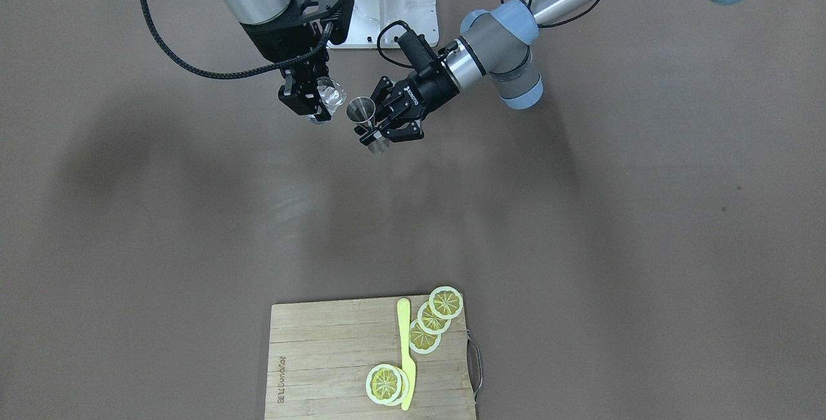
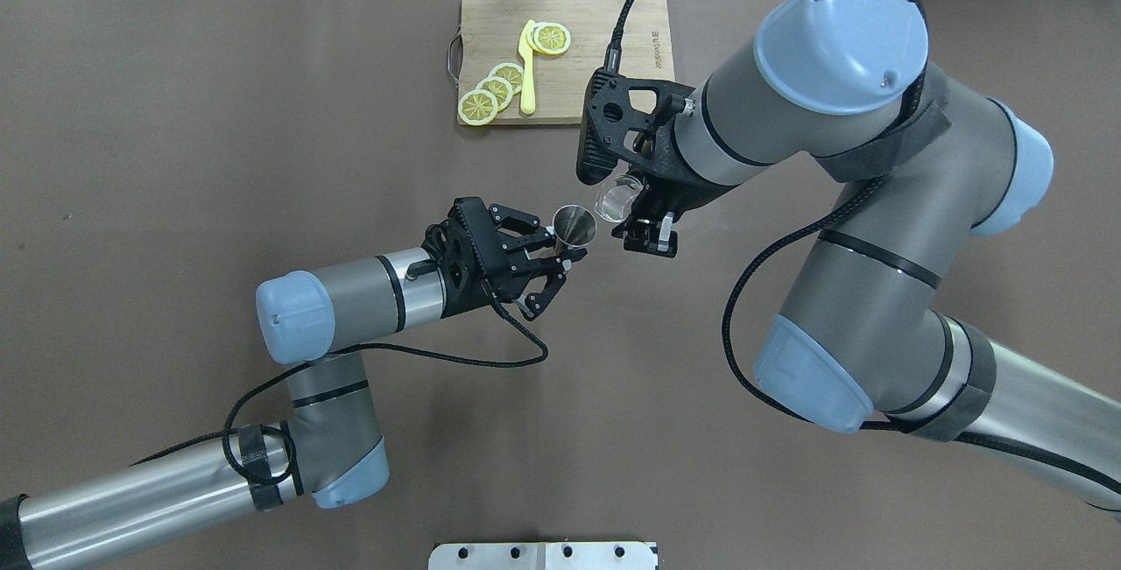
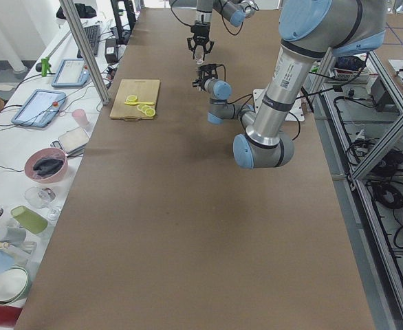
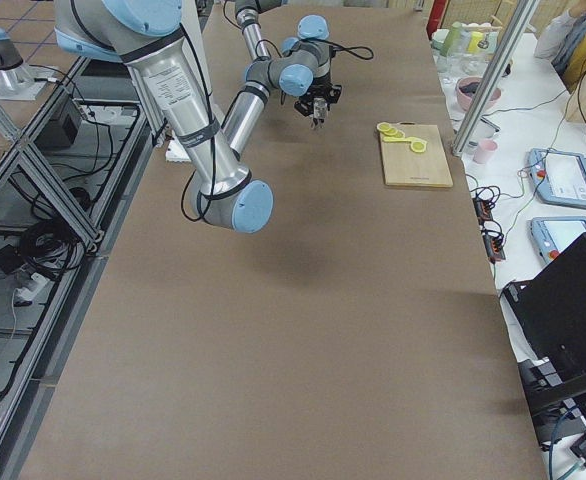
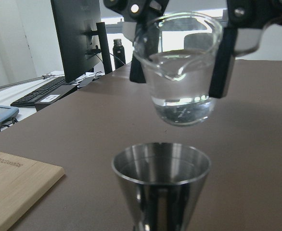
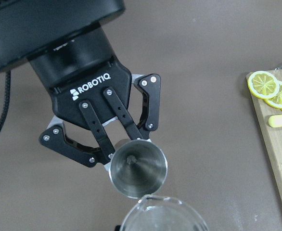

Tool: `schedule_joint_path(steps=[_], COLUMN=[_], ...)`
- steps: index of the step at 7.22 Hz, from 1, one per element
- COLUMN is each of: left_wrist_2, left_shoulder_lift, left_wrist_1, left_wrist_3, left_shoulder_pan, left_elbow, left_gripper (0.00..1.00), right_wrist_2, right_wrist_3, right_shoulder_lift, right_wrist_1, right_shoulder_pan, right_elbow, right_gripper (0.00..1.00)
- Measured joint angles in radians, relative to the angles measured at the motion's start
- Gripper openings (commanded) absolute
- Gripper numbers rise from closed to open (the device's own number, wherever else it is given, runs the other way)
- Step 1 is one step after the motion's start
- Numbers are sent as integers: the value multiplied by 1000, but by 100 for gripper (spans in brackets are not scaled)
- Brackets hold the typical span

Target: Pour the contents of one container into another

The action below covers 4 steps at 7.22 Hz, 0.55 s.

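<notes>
I see the left end effector (image 2: 560, 253) closed narrow on the waist of the steel jigger (image 2: 574, 224); it holds the jigger upright, mouth up, clear of the brown counter (image 2: 175, 158); the arm comes in low and nearly level.

The right end effector (image 1: 312, 102) points down from above and is clamped on a clear glass (image 5: 182, 72), one finger on each side of its wall; the glass has clear liquid in its lower part and sits close to upright; in the left wrist view its base hangs higher than the jigger's rim and a little beyond it; from overhead its rim is just beside the jigger's rim, on the robot's right, and the two are not touching.

Well beyond the jigger, at the counter's far edge from the robot, lies a wooden cutting board (image 2: 613, 27); on it are lemon slices (image 2: 495, 88) and a yellow knife (image 2: 527, 71); I cannot tell what the jigger contains.
</notes>
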Motion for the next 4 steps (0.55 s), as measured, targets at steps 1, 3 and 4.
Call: schedule_joint_path(steps=[1, 3, 4], left_wrist_2=[0, 0, -1], left_shoulder_lift=[0, 0, 1], left_wrist_1=[0, 0, 0], left_wrist_3=[0, -1, -1], left_shoulder_pan=[0, 0, 0], left_elbow=[0, 0, 0], left_gripper=[0, 0, 0], right_wrist_2=[-10, -28, -35], right_wrist_3=[-1, -22, -34], right_shoulder_lift=[9, 24, 30], right_wrist_1=[-15, -42, -55], right_shoulder_pan=[-3, -12, -18], right_elbow=[1, 1, 2], right_gripper=[0, 0, 0])
